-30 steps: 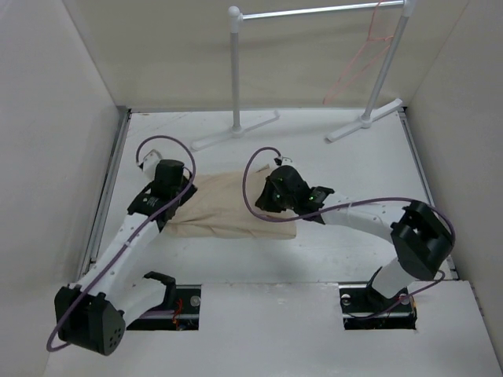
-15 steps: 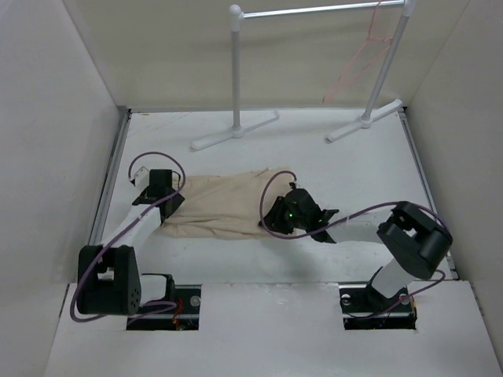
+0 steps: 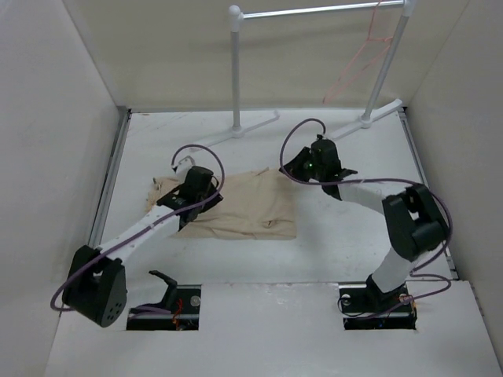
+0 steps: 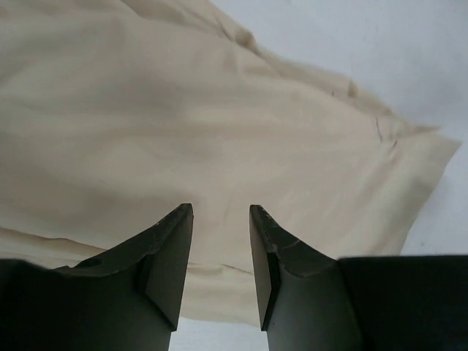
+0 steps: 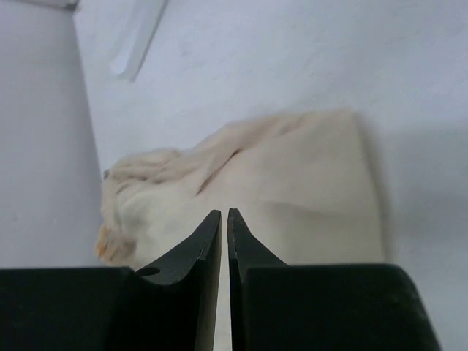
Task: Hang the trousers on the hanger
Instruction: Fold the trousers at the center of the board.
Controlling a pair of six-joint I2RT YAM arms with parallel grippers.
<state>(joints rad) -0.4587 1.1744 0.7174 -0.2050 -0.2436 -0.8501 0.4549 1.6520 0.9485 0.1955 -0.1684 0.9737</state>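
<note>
The beige trousers (image 3: 251,206) lie folded flat in the middle of the table, with a bunched end at their left (image 3: 163,186). My left gripper (image 3: 203,195) hovers over their left part, open and empty; in the left wrist view (image 4: 221,212) cloth (image 4: 219,124) fills the space under the fingers. My right gripper (image 3: 297,167) is off the far right corner of the trousers, shut and empty; the right wrist view (image 5: 224,213) shows the trousers (image 5: 292,190) ahead of it. The pink-orange wire hanger (image 3: 357,67) hangs from the rail at the back right.
A white rail stand (image 3: 234,71) stands at the back, its feet (image 3: 236,132) on the table behind the trousers. White walls close in the left, right and back sides. A foot of the stand shows in the right wrist view (image 5: 139,40).
My left gripper has moved right from the trousers' left edge onto the cloth. My right gripper has gone from the trousers' near right part back and right, off the cloth.
</note>
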